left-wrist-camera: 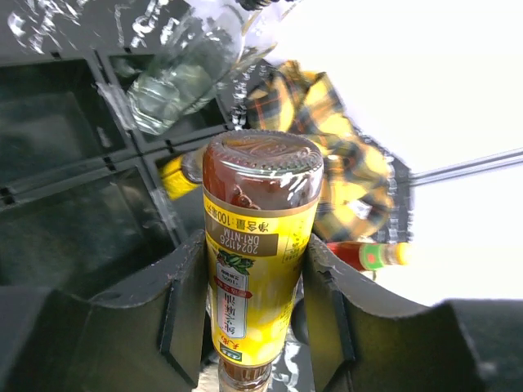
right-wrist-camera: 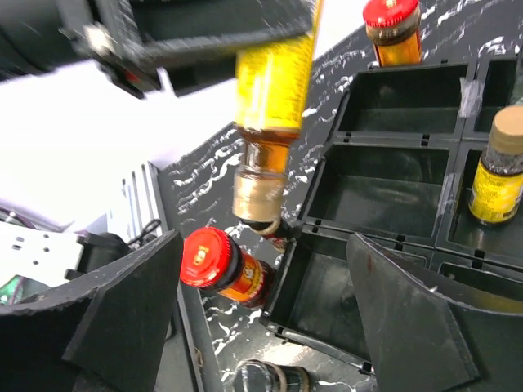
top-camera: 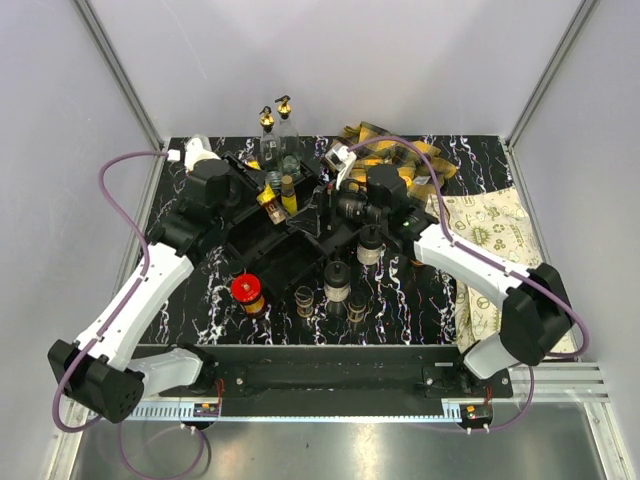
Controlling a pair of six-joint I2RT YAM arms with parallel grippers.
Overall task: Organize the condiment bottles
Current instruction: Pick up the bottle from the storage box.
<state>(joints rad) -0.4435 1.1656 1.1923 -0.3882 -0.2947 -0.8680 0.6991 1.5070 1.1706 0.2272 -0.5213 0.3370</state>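
**The left gripper holds a sauce bottle that needs a box in the tray**

The yellow-labelled bottle of brown sauce (left-wrist-camera: 261, 175) is up in the air, close to the black plastic tray with many boxes (right-wrist-camera: 392, 184). The left gripper (left-wrist-camera: 255, 245) has squeezed it from both sides, one finger on each side of the label. The right gripper (right-wrist-camera: 263, 245) is wide open and holds nothing.

I think the job now is to put this bottle into an empty box of the tray. To do it well:
- Pick a box with nothing in it. Some boxes look empty in the right wrist view.
- Turn the bottle so its flat bottom goes down first.
- Go down slowly, in the middle of the box, so that it does not bump the walls.
- Keep away from the clear glass bottle (left-wrist-camera: 176, 77) just behind it, which could tip over.
- Let go only when the bottle stands on the floor of the box.
- Keep the open gripper out of the way.

Another tan-capped bottle with a yellow label (right-wrist-camera: 497, 171) already stands in a box. A red-lidded amber jar (right-wrist-camera: 214, 263) sits on the table, just beside the tray's corner. A yellow plaid cloth (left-wrist-camera: 335, 163) lies farther back.

Some things are hard to see. From above, both arms cover much of the tray, so I cannot count the full boxes. The cap end of the held bottle is cut off in the left wrist view. I cannot tell which box the bottle hangs over.
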